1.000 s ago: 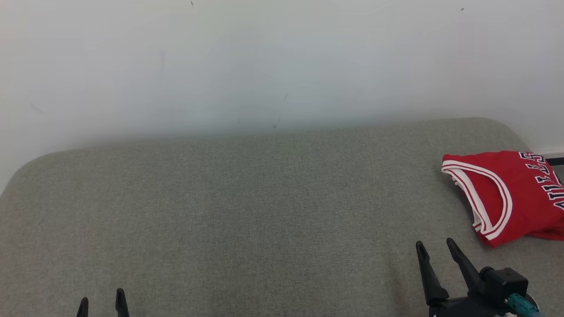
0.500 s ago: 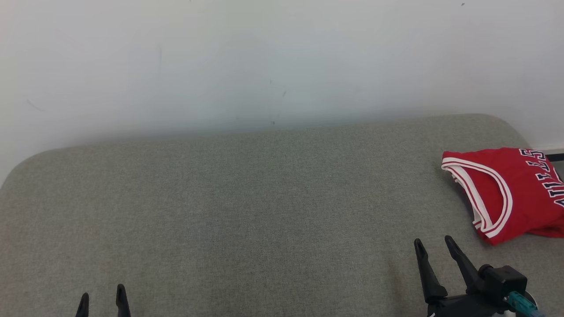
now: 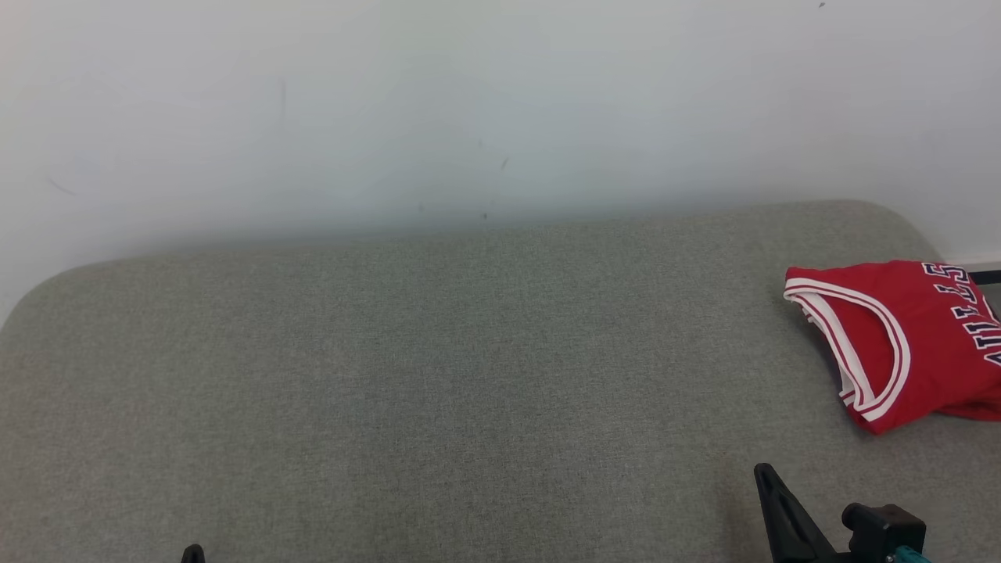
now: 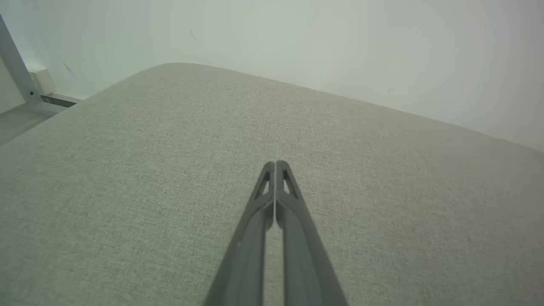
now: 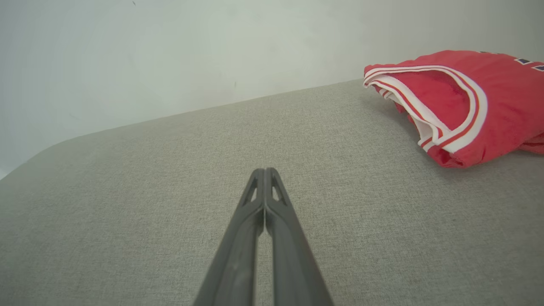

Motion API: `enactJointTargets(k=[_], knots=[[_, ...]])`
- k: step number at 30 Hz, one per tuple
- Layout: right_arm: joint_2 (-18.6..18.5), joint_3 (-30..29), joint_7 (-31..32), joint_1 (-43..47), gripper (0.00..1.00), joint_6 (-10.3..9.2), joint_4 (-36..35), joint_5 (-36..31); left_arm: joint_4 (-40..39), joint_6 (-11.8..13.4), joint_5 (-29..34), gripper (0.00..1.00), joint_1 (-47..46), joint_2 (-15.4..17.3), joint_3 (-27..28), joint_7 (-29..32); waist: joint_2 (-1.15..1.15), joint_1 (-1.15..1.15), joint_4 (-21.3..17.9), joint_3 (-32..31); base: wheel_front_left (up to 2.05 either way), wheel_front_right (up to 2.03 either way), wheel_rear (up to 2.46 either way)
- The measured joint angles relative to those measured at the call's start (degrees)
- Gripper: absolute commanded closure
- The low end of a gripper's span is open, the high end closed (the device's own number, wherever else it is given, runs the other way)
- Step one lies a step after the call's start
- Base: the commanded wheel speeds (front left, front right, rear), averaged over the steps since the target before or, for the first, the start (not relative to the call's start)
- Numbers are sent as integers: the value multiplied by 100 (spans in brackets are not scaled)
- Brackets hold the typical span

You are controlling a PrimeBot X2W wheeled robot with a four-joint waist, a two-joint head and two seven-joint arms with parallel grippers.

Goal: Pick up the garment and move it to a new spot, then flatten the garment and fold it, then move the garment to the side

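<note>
Jersey [image 3: 907,344] is folded and lies on the far right of the grey upholstered pad [image 3: 438,375], close to the pad's right edge and partly cut off by the head view's right border. It is red, with white-and-red striped trim around the open neckline that faces left, and dark lettering outlined in white on the right part; the word is clipped, so it can't be read in full. The bottom layers are slightly bunched at the near-right corner. Right gripper [image 5: 264,170]: fingers pressed together tip to tip, nothing between them, pointing over bare fabric. In the right wrist view the jersey sits up and to the right of the tips, well apart, no contact. In the head view one dark right finger [image 3: 782,508] rises from the bottom edge at lower right, nearer than the jersey and to its left, with a black housing and a teal connector [image 3: 907,554] beside it. Left gripper [image 4: 275,163]: also closed tip to tip and empty, aimed across the bare left part of the pad. A single dark tip [image 3: 191,554] shows at the head view's bottom left. White wall [image 3: 469,102] runs behind the pad's far edge, with a few faint scuffs. A grey metal strut [image 4: 15,63] stands at the far left of the left wrist view, past the pad's rounded corner.
</note>
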Motion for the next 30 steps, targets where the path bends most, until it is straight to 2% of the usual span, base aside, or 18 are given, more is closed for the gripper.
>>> enactJointTargets(k=[16,30], knots=[[154,-350,432,-36,100,0,-197,1466,-63,-2,-1646,100,-180,2,-75,394,0,0,50,44,0,0,0],[257,-589,724,-90,100,0,-337,2480,-104,-16,-2752,100,-358,7,-129,689,0,0,90,80,0,0,0]])
